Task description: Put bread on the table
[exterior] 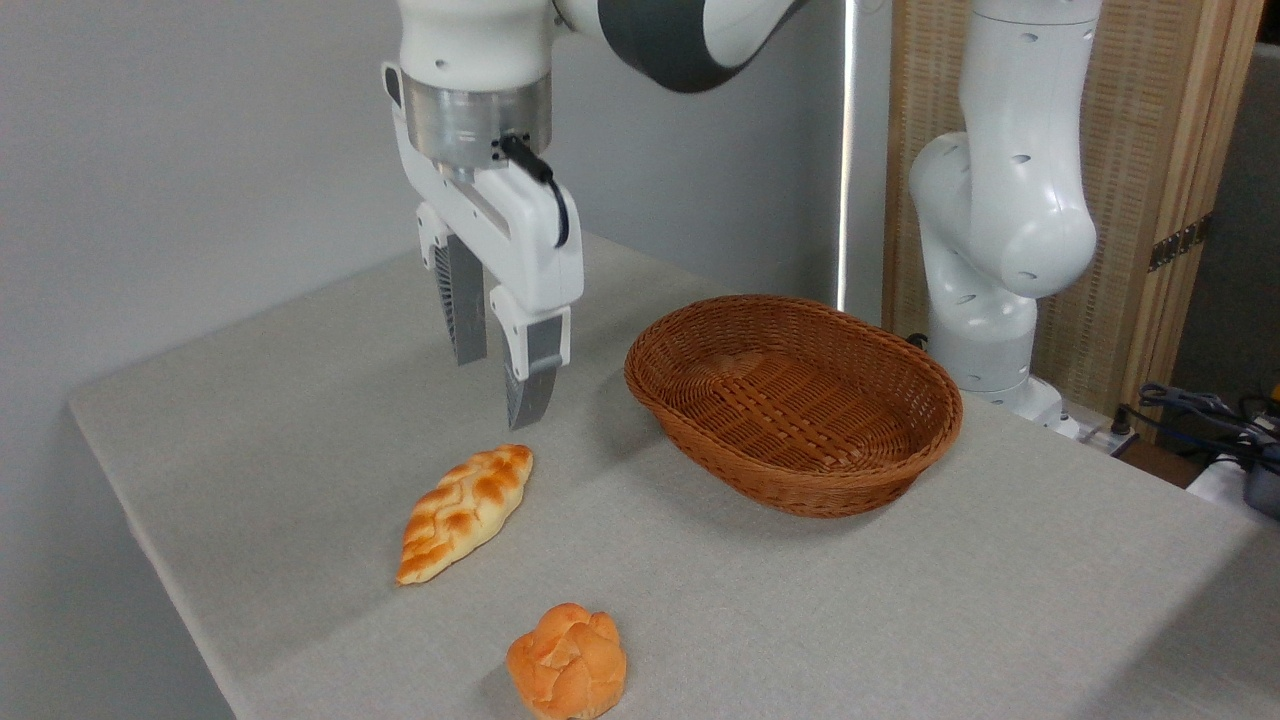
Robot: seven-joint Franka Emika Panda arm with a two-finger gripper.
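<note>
The bread point(567, 661), a small round golden bun with a lobed top, rests on the light grey table point(300, 400) near its front edge. My gripper point(498, 383) hangs open above the table, well behind and to the left of the bun, with nothing between its fingers. Its fingertips hover well above the far end of a long braided loaf point(464, 512).
An oval brown wicker basket point(795, 400) stands to the right of the gripper with nothing in it. The arm's white base point(990, 250) rises at the back right. Cables point(1210, 415) lie at the far right edge.
</note>
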